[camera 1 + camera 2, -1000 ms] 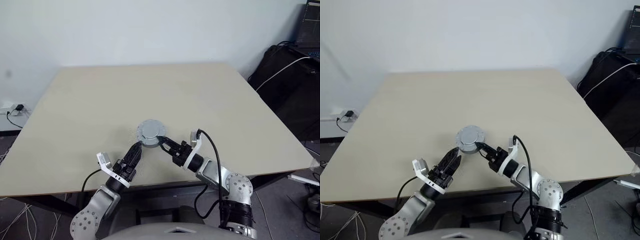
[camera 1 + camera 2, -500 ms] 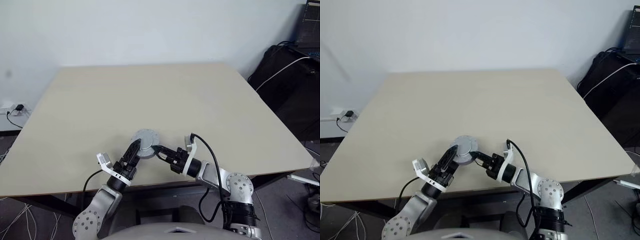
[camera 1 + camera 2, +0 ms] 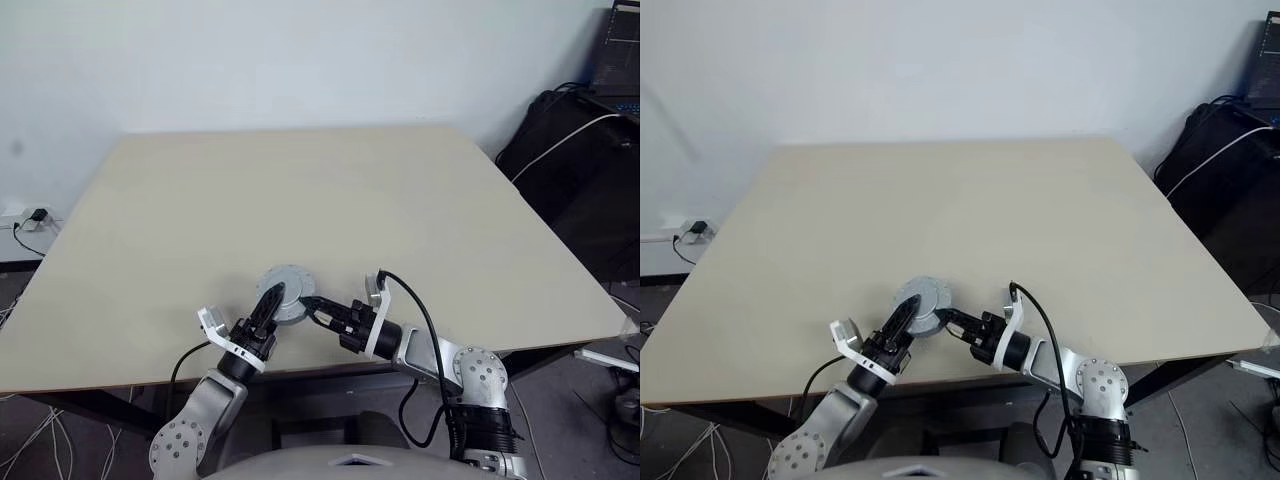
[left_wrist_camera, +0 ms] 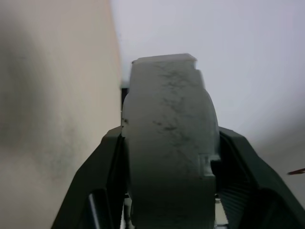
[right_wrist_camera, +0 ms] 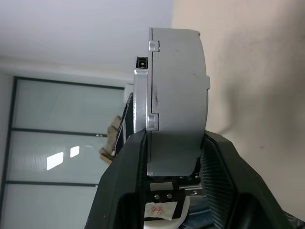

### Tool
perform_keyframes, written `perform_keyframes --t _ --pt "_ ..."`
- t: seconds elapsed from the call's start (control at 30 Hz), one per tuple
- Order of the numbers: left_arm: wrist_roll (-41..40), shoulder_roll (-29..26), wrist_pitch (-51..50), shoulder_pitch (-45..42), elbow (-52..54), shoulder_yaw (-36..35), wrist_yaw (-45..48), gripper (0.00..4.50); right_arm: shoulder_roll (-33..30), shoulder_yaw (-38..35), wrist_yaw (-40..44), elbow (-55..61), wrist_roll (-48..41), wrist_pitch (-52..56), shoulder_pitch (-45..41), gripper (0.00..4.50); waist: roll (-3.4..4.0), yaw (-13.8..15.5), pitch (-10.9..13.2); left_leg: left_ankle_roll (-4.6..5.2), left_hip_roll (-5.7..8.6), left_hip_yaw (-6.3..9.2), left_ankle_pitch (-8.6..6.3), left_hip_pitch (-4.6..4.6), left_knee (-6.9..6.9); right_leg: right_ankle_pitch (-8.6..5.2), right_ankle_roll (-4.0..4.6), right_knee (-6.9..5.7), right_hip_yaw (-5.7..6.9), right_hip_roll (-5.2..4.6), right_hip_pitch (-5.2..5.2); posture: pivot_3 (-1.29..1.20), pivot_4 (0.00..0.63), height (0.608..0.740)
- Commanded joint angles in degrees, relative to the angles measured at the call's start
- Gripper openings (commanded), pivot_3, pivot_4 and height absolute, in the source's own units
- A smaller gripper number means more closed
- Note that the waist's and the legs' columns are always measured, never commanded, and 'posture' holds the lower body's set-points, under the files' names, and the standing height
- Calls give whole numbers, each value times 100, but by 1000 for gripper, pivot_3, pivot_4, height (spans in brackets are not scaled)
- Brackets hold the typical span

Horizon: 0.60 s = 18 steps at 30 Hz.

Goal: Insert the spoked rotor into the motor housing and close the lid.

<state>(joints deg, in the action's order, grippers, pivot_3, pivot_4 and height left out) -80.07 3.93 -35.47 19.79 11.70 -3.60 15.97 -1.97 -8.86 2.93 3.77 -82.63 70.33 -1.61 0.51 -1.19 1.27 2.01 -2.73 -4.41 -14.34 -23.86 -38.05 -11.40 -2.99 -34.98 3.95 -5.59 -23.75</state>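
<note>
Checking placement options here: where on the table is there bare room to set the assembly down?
The table is bare from the far edge to both side edges. The only crowding is at the near edge, where the left claw and right claw flank the lid.

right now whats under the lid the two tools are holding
The lid is clamped from both sides by the left tool and right tool, above the table. Whether the rotor and housing sit beneath it is hidden by its grey shell.

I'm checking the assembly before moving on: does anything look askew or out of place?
Nothing stands out. The lid sits flush on the motor housing, gripped from both sides by the left gripper and the right gripper near the table's front edge.
</note>
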Motion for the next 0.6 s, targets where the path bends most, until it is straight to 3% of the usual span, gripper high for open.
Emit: perform_keyframes --t 0.03,0.17,0.47,0.5,0.6 --pt "-63 493 66 -52 189 203 -12 2153 -27 31 146 367 19 -243 -72 1310 0 0 0 0 0 0 0 -1 0 0 0 0 0 0 0 0 0 740" --pt "-78 476 114 -56 213 238 -43 2153 -90 101 198 425 53 -304 -50 1310 -1 1 0 0 1 -1 0 -1 -1 0 0 0 0 0 0 0 0 740" --pt "73 498 372 -46 338 231 -138 2138 -392 114 278 525 36 -373 31 4289 -2 8 1 0 1 0 0 -1 0 0 0 1 0 0 0 0 0 740" --pt "93 498 427 -59 355 208 -166 2137 -438 96 298 563 80 -418 49 4500 -2 13 2 0 1 0 0 -1 -1 0 0 1 0 0 0 0 0 740" --pt "199 442 633 -150 449 104 -250 2135 -783 330 474 928 819 -707 104 4500 -3 17 2 -1 1 -1 0 0 -2 0 0 2 0 -1 1 0 0 740"
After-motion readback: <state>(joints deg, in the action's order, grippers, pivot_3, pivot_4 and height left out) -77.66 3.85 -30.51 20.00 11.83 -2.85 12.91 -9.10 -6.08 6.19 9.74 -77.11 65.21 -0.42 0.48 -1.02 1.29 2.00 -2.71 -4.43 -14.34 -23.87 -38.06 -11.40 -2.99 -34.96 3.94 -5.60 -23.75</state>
